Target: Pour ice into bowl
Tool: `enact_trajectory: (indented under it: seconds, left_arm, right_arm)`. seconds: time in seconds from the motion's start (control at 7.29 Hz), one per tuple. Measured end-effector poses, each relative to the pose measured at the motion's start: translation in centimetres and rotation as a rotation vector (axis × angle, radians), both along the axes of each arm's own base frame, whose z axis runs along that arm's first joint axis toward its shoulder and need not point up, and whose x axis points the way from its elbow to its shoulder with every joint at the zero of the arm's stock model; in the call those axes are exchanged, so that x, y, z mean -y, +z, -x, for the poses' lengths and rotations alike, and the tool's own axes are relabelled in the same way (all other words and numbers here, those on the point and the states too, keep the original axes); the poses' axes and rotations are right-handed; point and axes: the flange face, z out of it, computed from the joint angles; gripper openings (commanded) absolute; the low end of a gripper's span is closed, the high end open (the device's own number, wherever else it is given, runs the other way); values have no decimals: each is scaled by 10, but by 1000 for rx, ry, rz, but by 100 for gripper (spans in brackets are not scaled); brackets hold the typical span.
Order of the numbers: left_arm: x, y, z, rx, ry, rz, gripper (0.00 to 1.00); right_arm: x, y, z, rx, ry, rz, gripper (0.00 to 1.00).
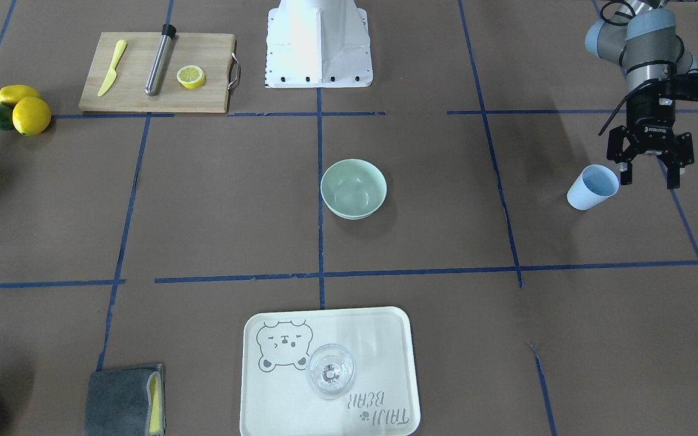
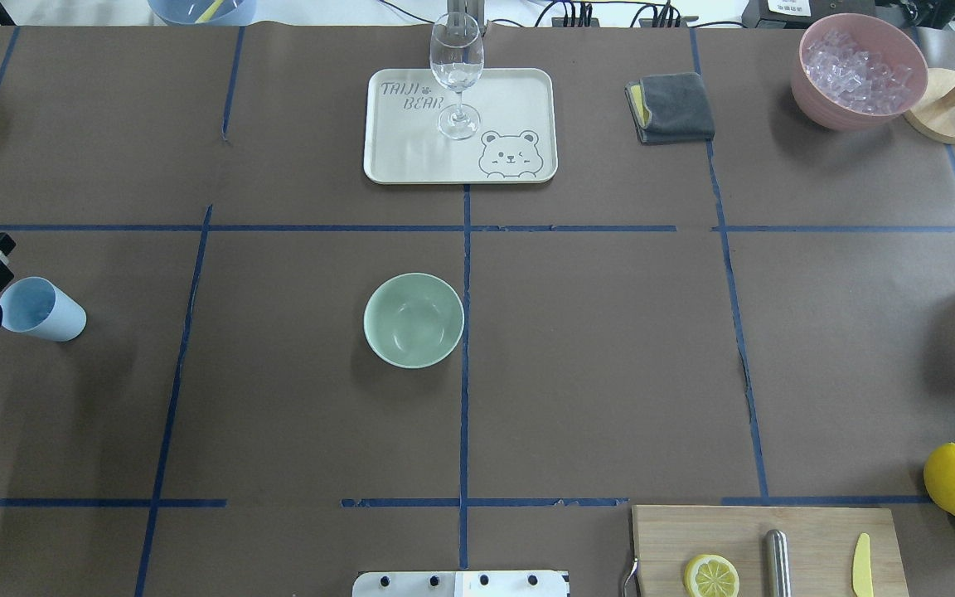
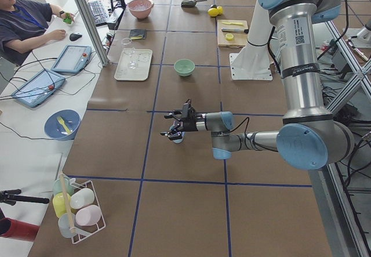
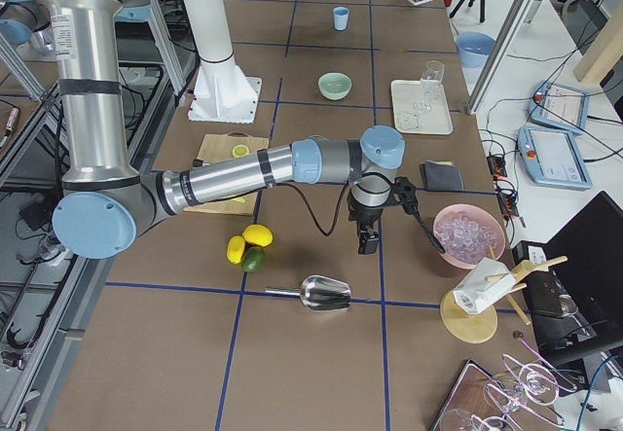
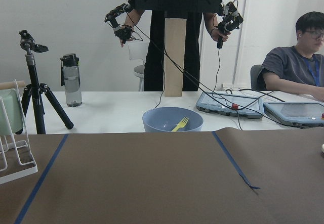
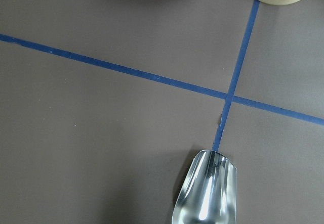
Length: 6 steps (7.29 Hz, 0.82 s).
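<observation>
Tray [image 2: 519, 99] lettering: "TAIJI BEAR"

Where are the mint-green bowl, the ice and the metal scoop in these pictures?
mint-green bowl [image 2: 414, 320]: overhead exterior view, bare inner floor.
ice [image 2: 857, 70]: overhead exterior view, middle of the heap.
metal scoop [image 6: 206, 193]: right wrist-mounted view, hollow of its blade.

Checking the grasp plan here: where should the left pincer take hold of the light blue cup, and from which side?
Across the side wall of the light blue cup, near mid-height, coming in level from the robot's own side, the way the open left pincer points. The cup stands upright, and its round wall should fit between the open jaws.
</observation>
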Motion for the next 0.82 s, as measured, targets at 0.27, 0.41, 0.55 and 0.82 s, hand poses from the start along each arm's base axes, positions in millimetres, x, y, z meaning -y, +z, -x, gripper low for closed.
enact_trajectory:
  seconds: [0.27,0.41,0.55,0.82]
  left_arm:
    - [-23,13,-25,1,-25,-3,100]
    - [-30,14,-32,5,-34,-12,100]
    - [-37,14,-38,11,-45,-21,100]
    - [-50,17,-60,27,-51,-36,100]
  right_arm:
    - [-1,1,-1,-1,1,0,100]
    - [-1,1,-3,-2,3,1,100]
    - [-2,1,-4,-2,6,2,100]
    - [-2,3,-5,-5,7,5,100]
